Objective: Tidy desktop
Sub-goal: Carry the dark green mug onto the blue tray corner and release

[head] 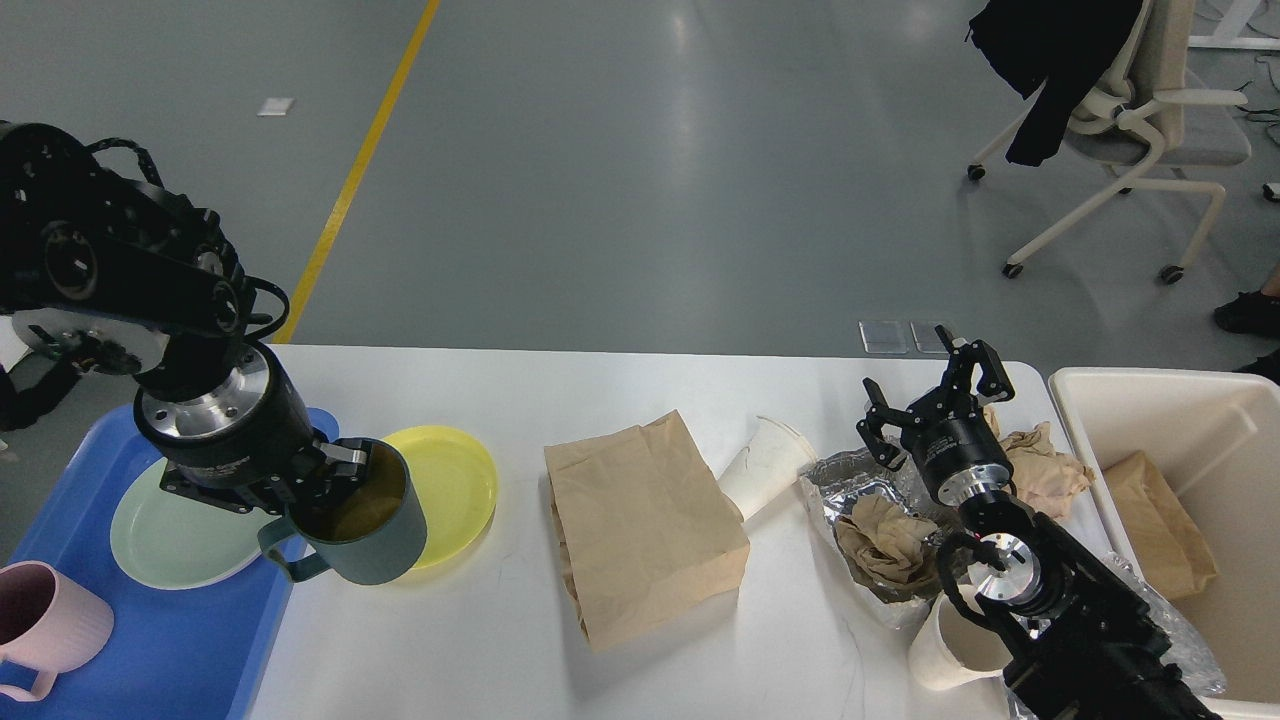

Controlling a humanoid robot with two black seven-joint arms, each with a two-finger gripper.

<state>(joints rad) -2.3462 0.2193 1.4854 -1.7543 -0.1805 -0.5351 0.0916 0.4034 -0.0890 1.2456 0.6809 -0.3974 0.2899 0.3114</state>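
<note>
The white desktop holds a brown paper bag, a tipped white paper cup, crumpled foil with brown paper wads, another wad, a second white cup and a yellow plate. My left gripper is shut on the rim of a dark teal mug, held tilted over the yellow plate's left edge beside the blue tray. My right gripper is open and empty, above the foil near the desktop's far right edge.
A blue tray at the left holds a pale green plate and a pink mug. A cream bin at the right holds a brown bag. An office chair stands on the floor behind.
</note>
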